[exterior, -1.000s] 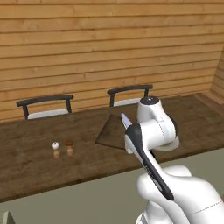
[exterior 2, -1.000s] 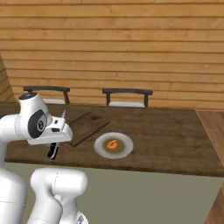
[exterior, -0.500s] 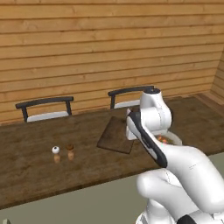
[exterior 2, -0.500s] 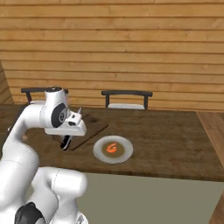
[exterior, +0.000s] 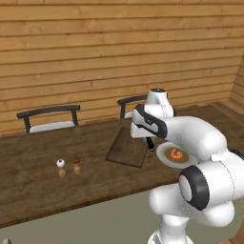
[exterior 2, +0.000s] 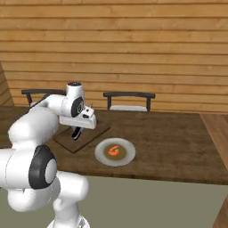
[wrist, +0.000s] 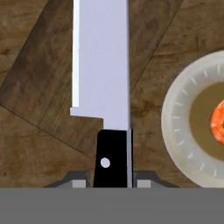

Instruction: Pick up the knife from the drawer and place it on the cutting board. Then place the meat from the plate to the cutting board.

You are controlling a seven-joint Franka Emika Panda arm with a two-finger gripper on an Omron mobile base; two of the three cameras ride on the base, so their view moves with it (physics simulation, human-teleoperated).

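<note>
My gripper [wrist: 111, 180] is shut on the knife's black handle [wrist: 111, 157], and the silver blade [wrist: 103, 65] points away from the hand. It hangs over the dark brown cutting board [wrist: 39, 83], near the edge facing the plate. In the base views the gripper [exterior: 150, 143] [exterior 2: 76, 132] hovers a little above the cutting board [exterior: 125, 148] [exterior 2: 84, 138]. The white plate [exterior: 164, 153] [exterior 2: 100, 153] [wrist: 179, 127] lies just right of the board. The orange-red meat [exterior: 177, 153] [exterior 2: 114, 150] [wrist: 217, 122] sits on its brownish centre. The drawer is out of view.
Everything rests on a dark wooden table [exterior: 38, 186] [exterior 2: 178, 142]. Two small shakers [exterior: 60, 164] [exterior: 76, 162] stand to the left. Two chairs [exterior: 47, 116] [exterior 2: 128, 100] are at the far side, against a wooden plank wall.
The arm has shifted a short way, carrying the knife from near the front edge of the cutting board to above it. Plate, meat and board have stayed put.
</note>
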